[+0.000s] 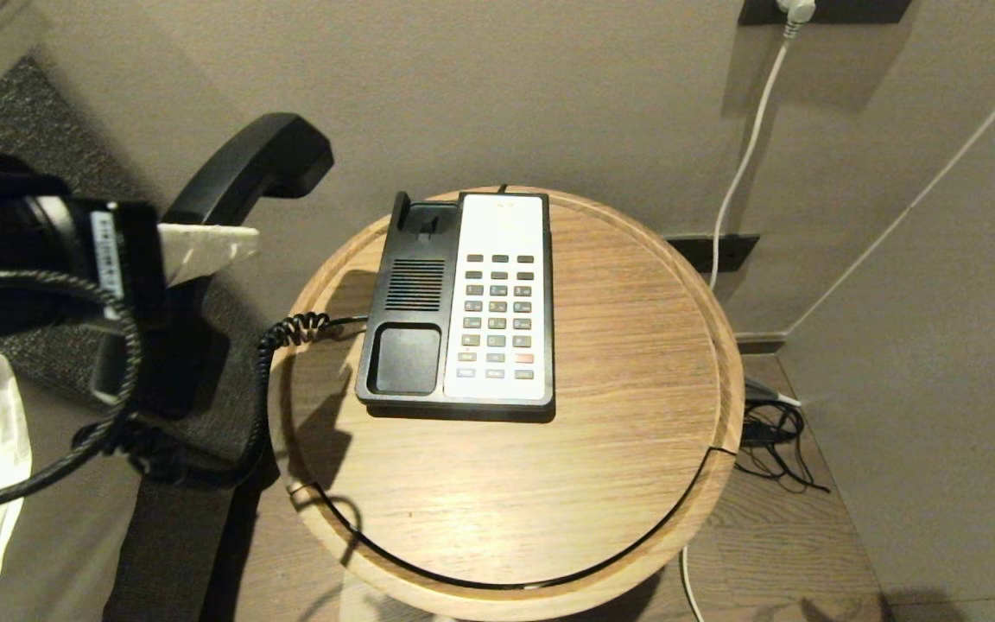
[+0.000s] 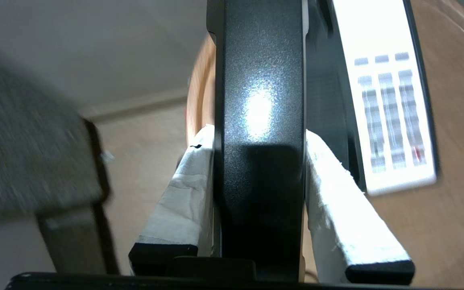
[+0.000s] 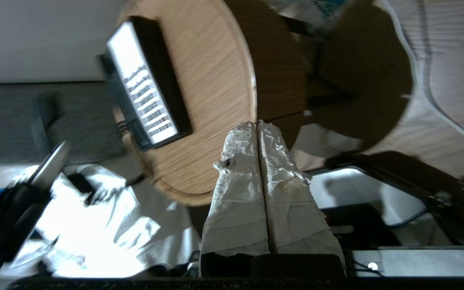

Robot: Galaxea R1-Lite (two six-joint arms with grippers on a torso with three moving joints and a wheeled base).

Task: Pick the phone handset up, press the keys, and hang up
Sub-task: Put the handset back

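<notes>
Left gripper (image 2: pixel 258 169) clamped the phone handset (image 1: pixel 247 177) in the air, left of the counter (image 1: pixel 636 415). Its cradle in the phone base (image 1: pixel 407 302) lay empty beside the keys (image 1: pixel 497 315). Right gripper (image 3: pixel 257 127) hung clenched, off the counter's edge.

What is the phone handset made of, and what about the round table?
The handset, clamped in the left gripper, looks like hard black plastic: its matte, finely grained skin shows a soft glare spot. The table looks like light wood, perhaps veneer, with long grain lines and a smooth raised rim. The right gripper is away from the table.
</notes>
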